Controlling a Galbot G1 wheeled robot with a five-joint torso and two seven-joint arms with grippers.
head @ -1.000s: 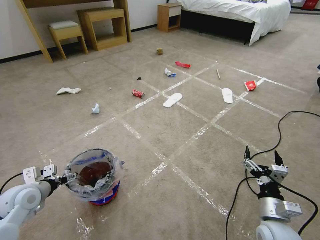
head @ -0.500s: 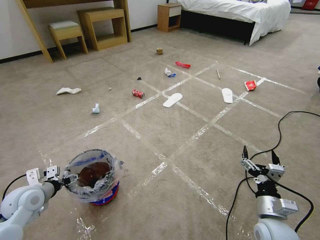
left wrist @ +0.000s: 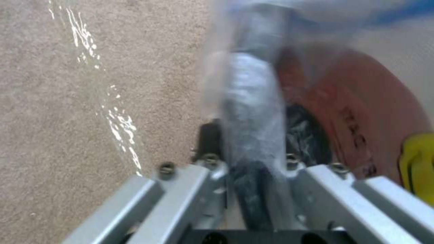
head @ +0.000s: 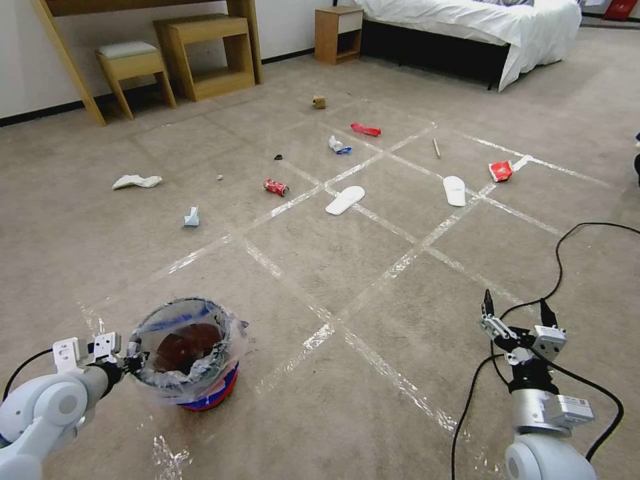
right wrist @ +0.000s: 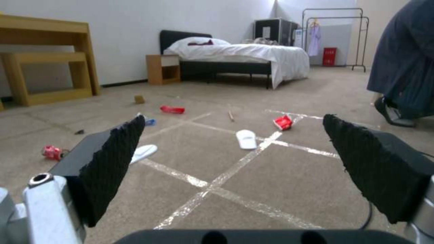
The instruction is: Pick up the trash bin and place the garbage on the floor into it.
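- Left gripper [head: 133, 360] low at near left, fingers clamped on the rim of the trash bin [head: 187, 353]; left wrist view has the bag-covered rim [left wrist: 253, 112] pinched between the two fingers, one inside and one outside the wall.
- Trash bin upright on the floor [head: 347, 267], blue and red outside, dark inside, crinkled clear plastic bag [head: 230, 340] folded over the rim.
- Right gripper [head: 515, 308] at near right, above the carpet, pointing forward, fingers spread wide, nothing between them; wide gap also plain in right wrist view [right wrist: 235, 159].
- Black cable [head: 567, 260] looping across the carpet beside the right arm.
- Garbage well apart from the bin, scattered farther out on the taped grid:
  - two white slippers [head: 345, 199] [head: 455, 190]
  - crushed red can [head: 276, 187]
  - red wrappers [head: 366, 129] [head: 501, 171]
  - crumpled white paper [head: 137, 181]
  - small tan box [head: 319, 102]
  - thin stick [head: 437, 147]
  - black scrap [head: 278, 157]
- Wooden stool [head: 133, 67] and bed [head: 480, 27] at the far side of the room.
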